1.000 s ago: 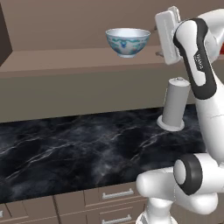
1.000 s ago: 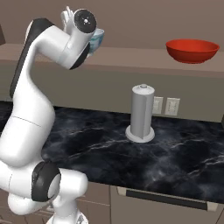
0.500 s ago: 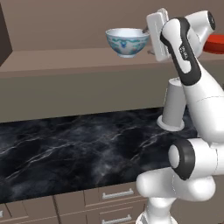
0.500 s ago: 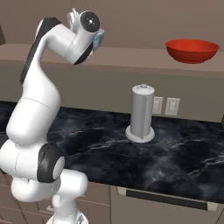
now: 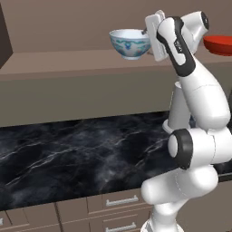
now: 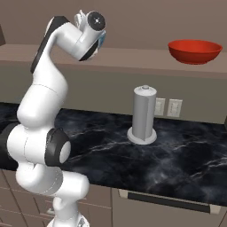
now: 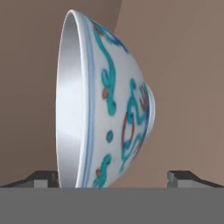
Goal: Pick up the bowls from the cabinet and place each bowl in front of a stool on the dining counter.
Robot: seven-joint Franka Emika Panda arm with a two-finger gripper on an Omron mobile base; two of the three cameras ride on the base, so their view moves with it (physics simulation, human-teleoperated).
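Note:
The white bowl with the blue-green pattern [image 5: 130, 43] stands upright on the taupe cabinet ledge [image 5: 68, 59]. My gripper [image 5: 148, 32] is level with it, right at its right side, open. In the hand view the bowl [image 7: 109, 109] lies between the two fingertips [image 7: 43, 177], its rim near the left one, and I cannot tell whether they touch it. Further right on the same ledge sits the red bowl [image 6: 195, 50], also at the frame edge [image 5: 219, 44]. The dining counter and stools are out of view.
Below the ledge runs a black marble counter [image 5: 68, 154] over drawers with metal handles [image 5: 121, 200]. A white paper towel roll [image 6: 144, 115] stands on it to the left of the red bowl. Wall outlets [image 6: 168, 107] are behind the roll.
The hand has swung left along the ledge and closed in on the white bowl. The jaws have stayed open, and both bowls are where they were.

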